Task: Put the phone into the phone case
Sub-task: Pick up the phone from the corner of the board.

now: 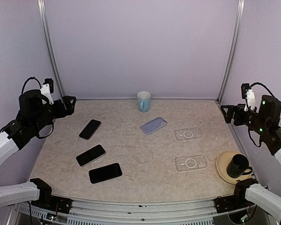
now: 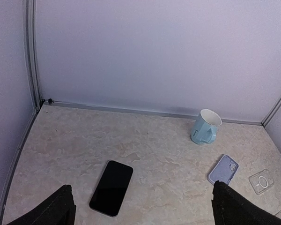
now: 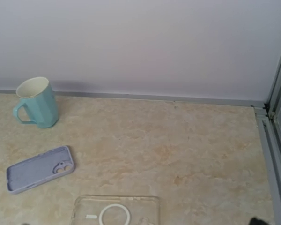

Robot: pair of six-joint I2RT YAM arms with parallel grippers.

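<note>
Hovering at either edge of table [image 1: 131,145], left tool [image 1: 69,104] and right tool [image 1: 226,115] both released, grasping nothing; lying flat leftward, nearest black phone [image 1: 105,173] well apart from nearest clear phone case [image 1: 190,163] rightward

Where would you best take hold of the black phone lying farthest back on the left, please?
Grip it across its two long edges near the middle, bringing the left claw straight down from above. The phone lies flat on the table, so only its thin sides offer purchase, and bare tabletop on both long sides should leave finger room.
</note>
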